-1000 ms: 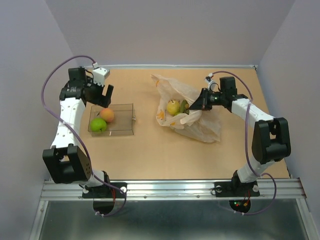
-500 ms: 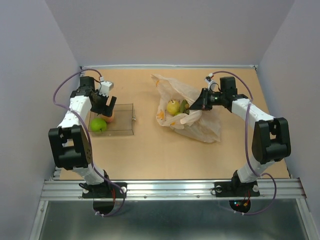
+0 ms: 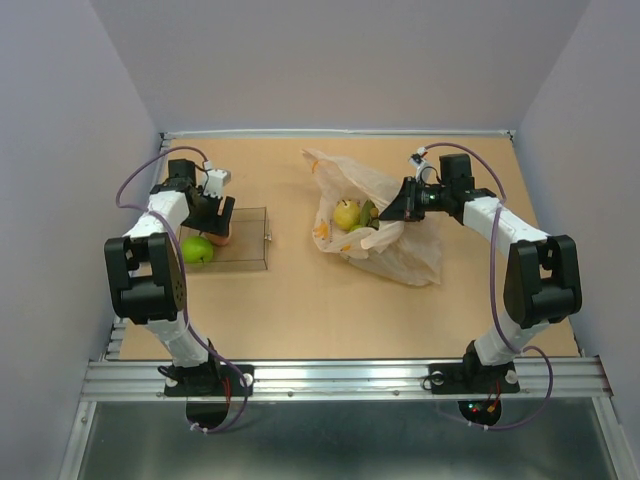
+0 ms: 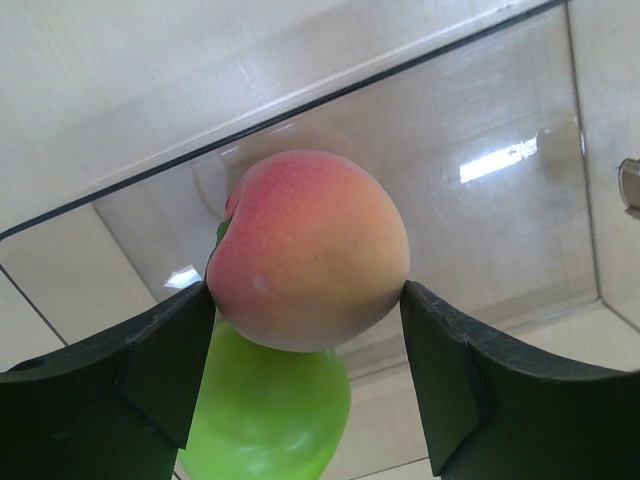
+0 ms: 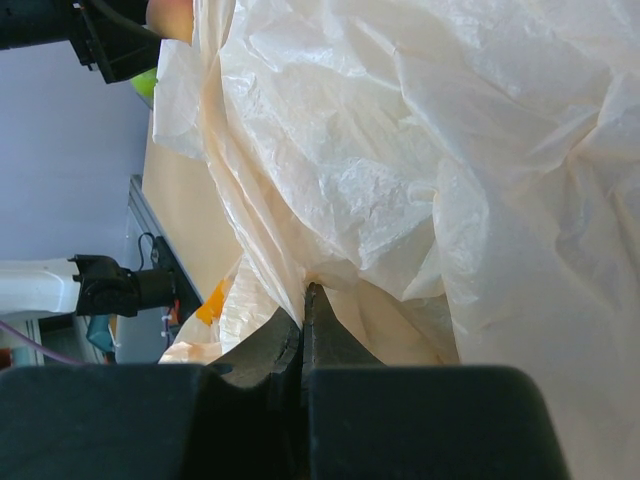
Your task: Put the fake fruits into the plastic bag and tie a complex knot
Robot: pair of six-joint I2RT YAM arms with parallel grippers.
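Inside the clear tray (image 4: 520,240), left end effector (image 4: 307,300) seemingly clasps a rosy-orange peach (image 4: 310,245).

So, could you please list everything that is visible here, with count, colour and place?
peach: 1, orange-red, in the tray, between the left fingers
apple: 1, green, in the tray, beside the peach
tray: 1, clear, left part of the table
bag: 1, whitish with orange print, right of centre
yellow fruit: 1, yellow, inside the bag
green fruit: 1, dark green, inside the bag, next to the yellow fruit
table: 1, tan
left gripper: 1, black, over the tray, against both sides of the peach
right gripper: 1, black, shut on a fold of the bag
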